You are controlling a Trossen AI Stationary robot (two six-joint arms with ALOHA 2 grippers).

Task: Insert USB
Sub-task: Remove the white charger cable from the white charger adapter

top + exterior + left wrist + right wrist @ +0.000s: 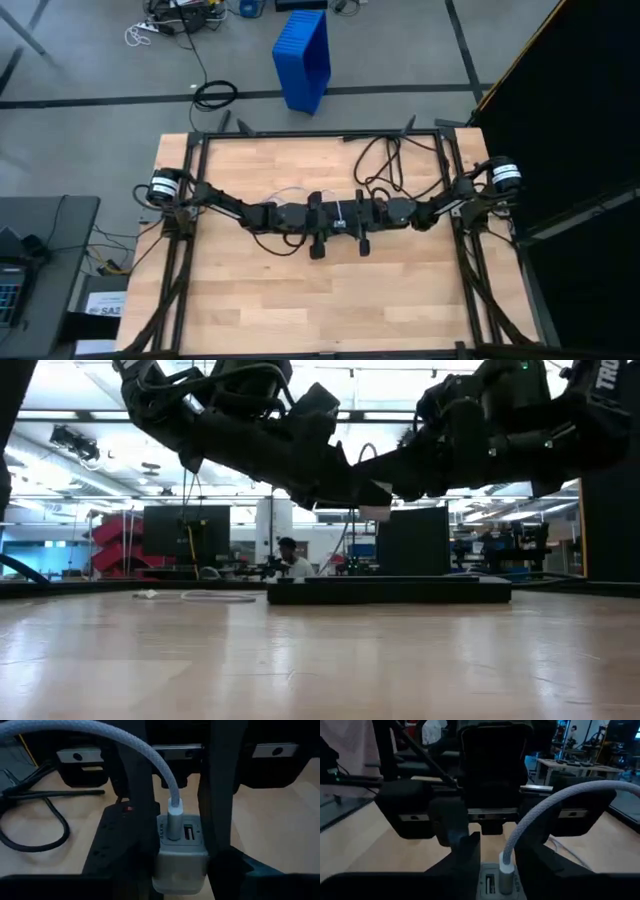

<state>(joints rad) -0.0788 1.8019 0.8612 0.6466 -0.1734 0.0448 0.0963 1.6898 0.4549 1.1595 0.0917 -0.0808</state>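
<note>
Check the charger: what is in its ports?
The USB plug sits in one port of the charger; the neighbouring port is empty. The plug is all the way in.

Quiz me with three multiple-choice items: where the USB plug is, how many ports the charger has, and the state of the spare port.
1. The USB plug sits: A in the charger; B on the floor; C in the blue bin.
2. Charger ports: A one; B two; C four.
3. Spare port: A empty; B filled; C taped.

A: the left wrist view shows it seated; the left gripper and right gripper meet there, mid-table.
B: two slots sit side by side.
A: the slot is bare.
</note>
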